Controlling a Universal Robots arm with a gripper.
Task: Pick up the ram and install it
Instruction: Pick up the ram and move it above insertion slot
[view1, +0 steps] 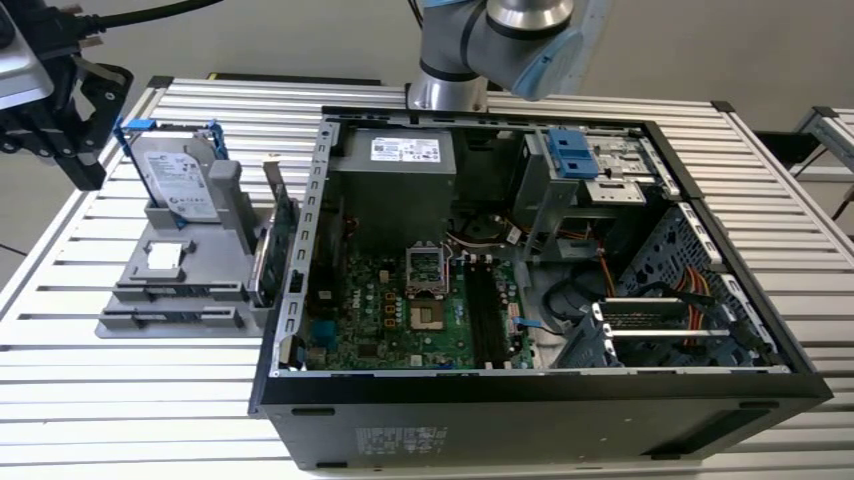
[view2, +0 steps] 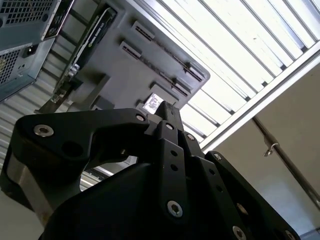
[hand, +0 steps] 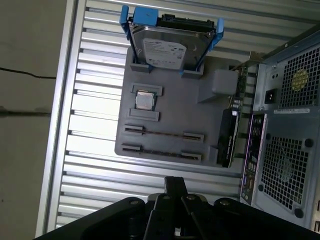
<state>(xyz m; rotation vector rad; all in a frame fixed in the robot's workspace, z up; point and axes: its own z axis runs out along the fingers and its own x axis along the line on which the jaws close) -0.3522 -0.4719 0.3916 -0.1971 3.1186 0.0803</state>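
The ram (hand: 163, 134) stands on edge as a thin dark strip between two slotted brackets of the grey holder tray (hand: 175, 107). My gripper (hand: 175, 181) hangs high above the tray, around the ram and the processor chip. Its black fingers meet in a single tip with nothing between them, so it is shut. In the exterior view the gripper (view1: 88, 178) is high at the left. The same tip (view2: 167, 109) points toward the tray in the second wrist view.
A silver hard drive with blue rails (hand: 172, 47) stands at one end of the tray, with a processor chip (hand: 145, 101) beside the ram's brackets and an expansion card (hand: 229, 137) along the case side. The open computer case (view1: 534, 250) with its motherboard (view1: 414, 310) lies at the exterior view's right.
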